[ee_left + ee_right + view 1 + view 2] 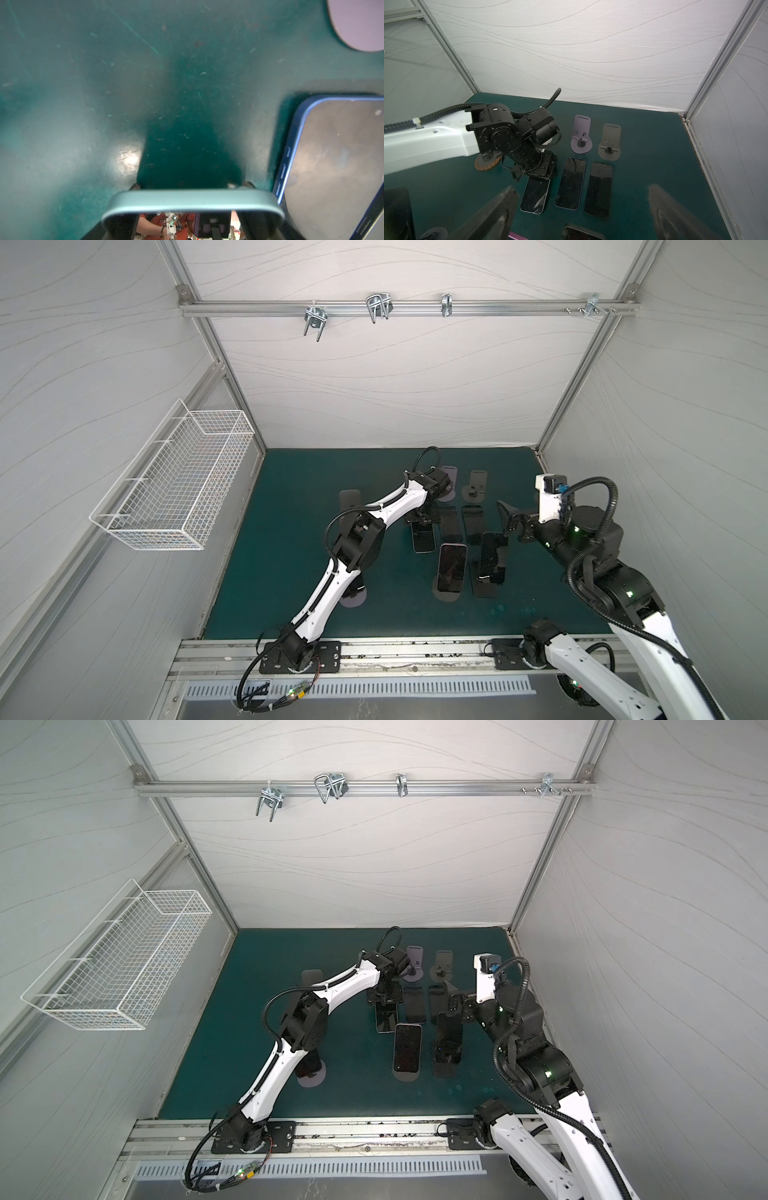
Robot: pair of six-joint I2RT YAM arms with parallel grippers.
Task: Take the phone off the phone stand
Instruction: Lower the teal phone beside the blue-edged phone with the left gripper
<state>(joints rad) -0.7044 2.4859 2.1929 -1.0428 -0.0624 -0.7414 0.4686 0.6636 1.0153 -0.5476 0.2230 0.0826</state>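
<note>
My left gripper [424, 523] [538, 171] is shut on the far end of a pale green-edged phone [424, 542] [386, 1022] [534, 195]. The phone lies low along the green mat, beside two other flat phones. In the left wrist view its rounded end [193, 200] fills the bottom, with a fingertip [135, 186] showing past each corner. Two empty phone stands, purple [448, 483] [581, 133] and grey [476, 485] [610, 139], stand just behind. My right gripper [508, 517] [582, 187] hangs open above the mat on the right, holding nothing.
Two flat phones [571, 185] [599, 190] lie in the row; the blue-edged one [332, 166] is close beside the held phone. Nearer the front, two phones [451, 568] [491, 564] lean on stands. More stands [353, 599] sit around the left arm [486, 163]. A wire basket [174, 485] hangs on the left wall.
</note>
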